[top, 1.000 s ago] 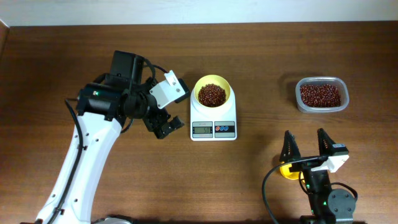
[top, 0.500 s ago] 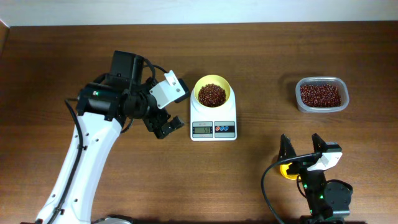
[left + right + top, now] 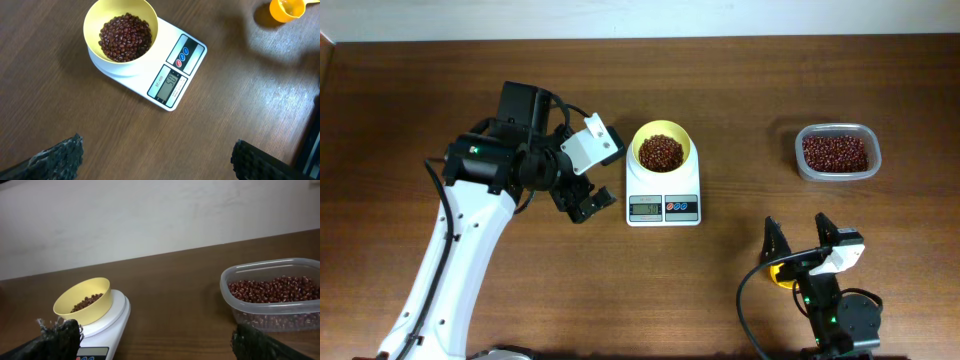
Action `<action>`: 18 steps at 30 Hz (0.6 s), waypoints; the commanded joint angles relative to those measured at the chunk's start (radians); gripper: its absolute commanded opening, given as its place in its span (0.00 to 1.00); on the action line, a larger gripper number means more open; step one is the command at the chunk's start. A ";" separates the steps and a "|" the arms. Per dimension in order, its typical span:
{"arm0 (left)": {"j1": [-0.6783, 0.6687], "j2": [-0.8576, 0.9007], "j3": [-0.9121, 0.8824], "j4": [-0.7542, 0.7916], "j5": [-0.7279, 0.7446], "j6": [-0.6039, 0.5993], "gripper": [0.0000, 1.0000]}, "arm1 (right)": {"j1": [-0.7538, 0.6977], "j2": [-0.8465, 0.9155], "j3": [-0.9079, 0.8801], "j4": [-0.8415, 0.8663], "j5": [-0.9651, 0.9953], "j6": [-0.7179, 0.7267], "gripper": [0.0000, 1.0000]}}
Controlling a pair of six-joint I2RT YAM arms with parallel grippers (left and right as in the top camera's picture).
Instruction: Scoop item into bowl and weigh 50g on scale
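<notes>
Pincers on both arms are standing wide open and gripping nothing: the left pincer (image 3: 592, 206) is hanging just beside the scale at its 9 o'clock, and the right pincer (image 3: 796, 232) is hovering near the desk edge at the scale's 4 o'clock. Beans (image 3: 661, 152) are lying heaped in the bowl (image 3: 685, 139), which is sitting on the 12 o'clock end of the scale (image 3: 663, 190). Its display seems to be showing the target weight, though the digits are looking small. If that reading is right, the main danger is coming from any further contact. A sideways sweep of the left arm could be knocking the scale or tipping the light bowl, scattering beans and spoiling the weight. The yellow scoop (image 3: 780, 273) is lying on the desk under the right arm, partly hidden, so whether anything is touching it cannot be told. A careless drop there could be flicking it across the desk (image 3: 740, 100). Fetching another load from the clear tub (image 3: 800, 152), well apart at the bowl's 3 o'clock, would be risking an overshoot.
</notes>
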 commanded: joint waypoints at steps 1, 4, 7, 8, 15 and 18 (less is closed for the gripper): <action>0.001 -0.002 -0.002 -0.001 0.014 0.013 0.99 | 0.005 0.003 -0.005 -0.010 0.022 -0.011 0.99; 0.001 -0.002 -0.002 -0.001 0.014 0.013 0.99 | 0.006 0.003 -0.005 -0.010 0.032 -0.011 0.99; 0.001 -0.002 -0.002 -0.001 0.014 0.013 0.99 | 0.007 -0.005 -0.005 -0.021 0.053 -0.011 0.98; 0.001 -0.002 -0.002 -0.001 0.014 0.013 0.99 | 0.007 -0.014 -0.005 -0.037 0.055 -0.011 0.99; 0.001 -0.002 -0.002 -0.001 0.014 0.013 0.99 | 0.006 -0.025 -0.005 -0.039 0.065 -0.083 0.99; 0.001 -0.002 -0.002 -0.001 0.014 0.013 0.99 | 0.005 -0.025 -0.005 -0.040 0.066 -0.120 0.99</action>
